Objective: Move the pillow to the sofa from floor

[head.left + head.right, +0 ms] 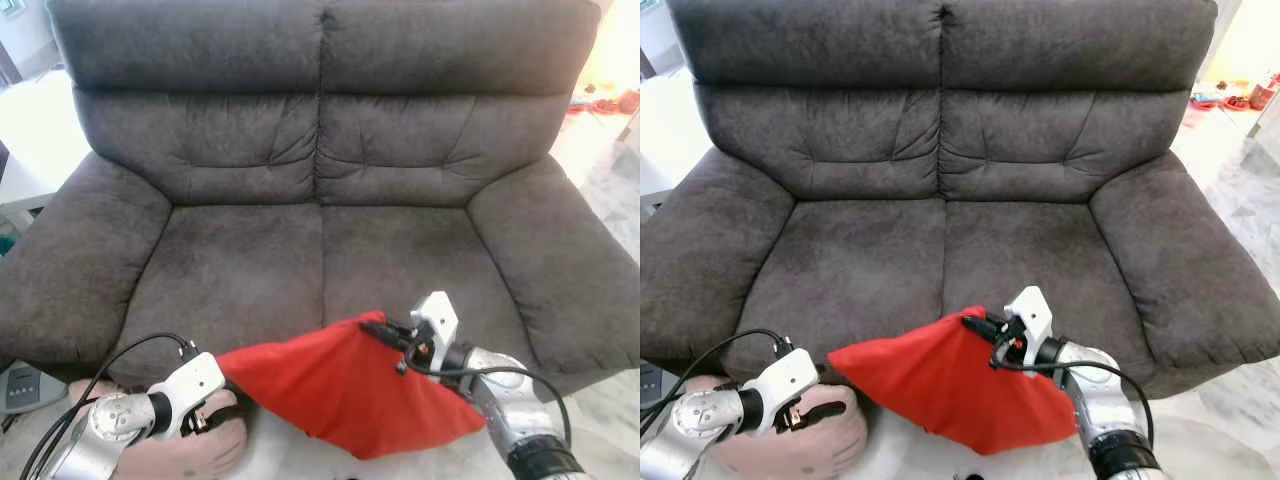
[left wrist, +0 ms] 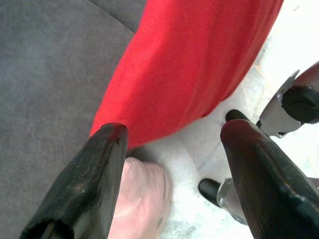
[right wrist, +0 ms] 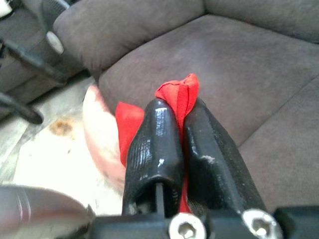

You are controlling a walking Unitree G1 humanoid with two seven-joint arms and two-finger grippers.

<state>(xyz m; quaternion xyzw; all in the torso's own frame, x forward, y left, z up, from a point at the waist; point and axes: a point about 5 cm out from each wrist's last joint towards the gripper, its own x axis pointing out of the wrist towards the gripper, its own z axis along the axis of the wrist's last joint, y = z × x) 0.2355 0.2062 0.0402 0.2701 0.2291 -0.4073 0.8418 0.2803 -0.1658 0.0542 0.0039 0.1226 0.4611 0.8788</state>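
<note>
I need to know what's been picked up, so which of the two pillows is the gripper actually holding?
The red pillow: the right gripper is shut on its top corner. The pink pillow sits low by the open left gripper, ungrasped.

A pale pink cushion (image 1: 810,440) lies on the light floor (image 1: 1230,410) at the lower left of the frame; a small grey device (image 1: 25,385) sits on the floor at the far left edge; red items (image 1: 605,102) lie on the bright floor at the upper right; a white surface (image 1: 30,140) fills the upper left.
</note>
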